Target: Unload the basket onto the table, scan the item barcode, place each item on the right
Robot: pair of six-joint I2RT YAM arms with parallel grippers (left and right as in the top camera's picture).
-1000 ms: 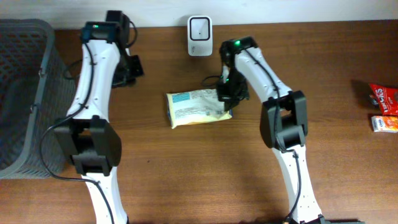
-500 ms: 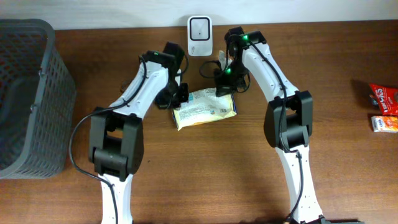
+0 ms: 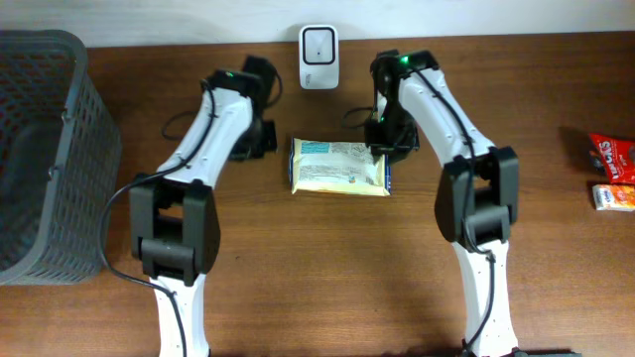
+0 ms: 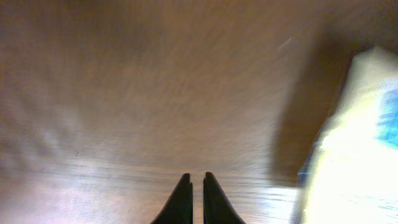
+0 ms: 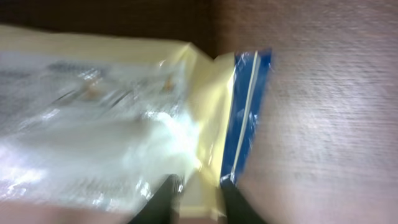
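Observation:
The item, a pale yellow packet [image 3: 337, 167] with a white printed label and a blue end strip, lies flat on the wooden table in front of the white scanner [image 3: 318, 45]. My right gripper [image 3: 382, 151] is at the packet's right end. In the right wrist view its jaws [image 5: 199, 196] stand apart on either side of the packet [image 5: 124, 124]'s yellow end seal, open. My left gripper [image 3: 268, 141] hovers just left of the packet. Its fingers [image 4: 193, 190] are nearly together with nothing between them, and the packet [image 4: 357, 143] shows blurred at the right edge.
A grey mesh basket [image 3: 74, 109] stands at the left edge of the table. Red snack packets [image 3: 612, 151] and a small orange box [image 3: 615, 196] lie at the far right. The back wall runs just behind the scanner.
The packet has shifted right and turned to lie square on the table. My right gripper's jaws have parted from its end. The left gripper has drawn back to the left, off the packet.

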